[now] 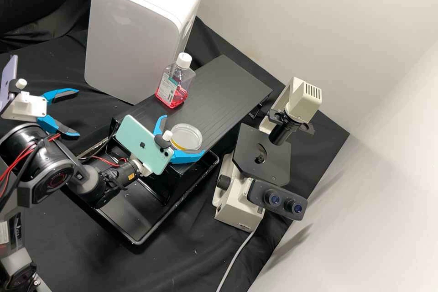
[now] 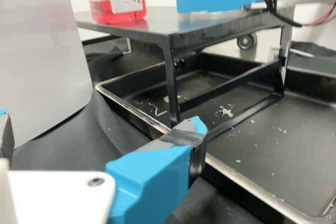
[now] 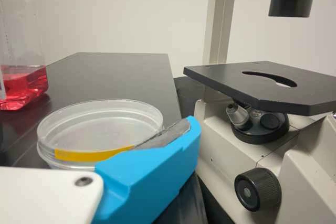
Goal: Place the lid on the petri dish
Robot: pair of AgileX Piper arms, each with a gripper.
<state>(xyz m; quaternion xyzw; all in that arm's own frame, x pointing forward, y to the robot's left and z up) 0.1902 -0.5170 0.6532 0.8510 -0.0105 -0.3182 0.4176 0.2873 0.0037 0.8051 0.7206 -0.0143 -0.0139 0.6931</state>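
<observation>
Dish (image 1: 185,137) sits on the black shelf (image 1: 228,86), near the red bottle (image 1: 173,84). Its lid looks to be on. The right claw (image 1: 182,136) is open, with a blue finger on each side of the dish. The left claw (image 1: 76,113) is open too, well apart, over the bench (image 1: 68,64) by the white box (image 1: 137,23).

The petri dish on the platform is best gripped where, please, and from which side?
Grip the petri dish by its low side wall, across its width, coming in level over the platform edge where the right pincer sits. It lies flat, shallow and round, so the top offers no hold.
</observation>
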